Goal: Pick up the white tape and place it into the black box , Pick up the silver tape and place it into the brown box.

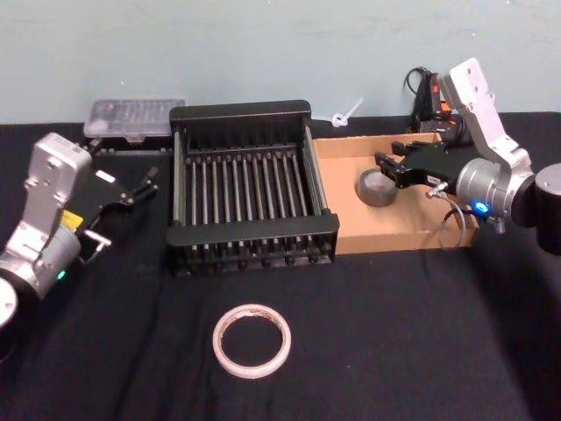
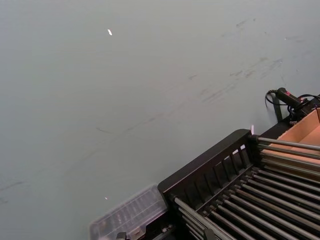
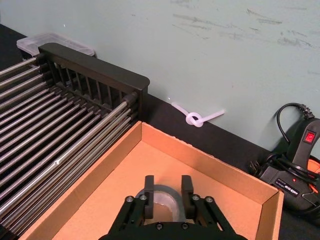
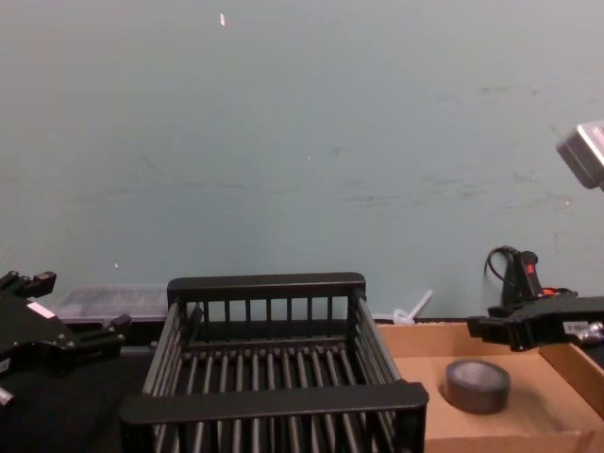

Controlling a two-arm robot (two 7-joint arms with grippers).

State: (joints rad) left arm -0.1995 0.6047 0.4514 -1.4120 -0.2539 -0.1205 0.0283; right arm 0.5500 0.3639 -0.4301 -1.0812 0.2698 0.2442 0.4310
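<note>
Right pincer: fingers partly open just above the silver tape, which rests in the brown box; likely just let go.
White tape: flat on the surface, before the black box.
Left pincer: parked left, fingers apart, empty.

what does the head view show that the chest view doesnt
Head view alone: the white tape lying on the black cloth near the robot, apart from both boxes. Chest view alone: the side of the silver tape, resting flat on the tray floor. Both share the black box, the brown box with the silver roll inside, the right tool open beside that roll, the left tool parked left of the crate, and the clear container.
</note>
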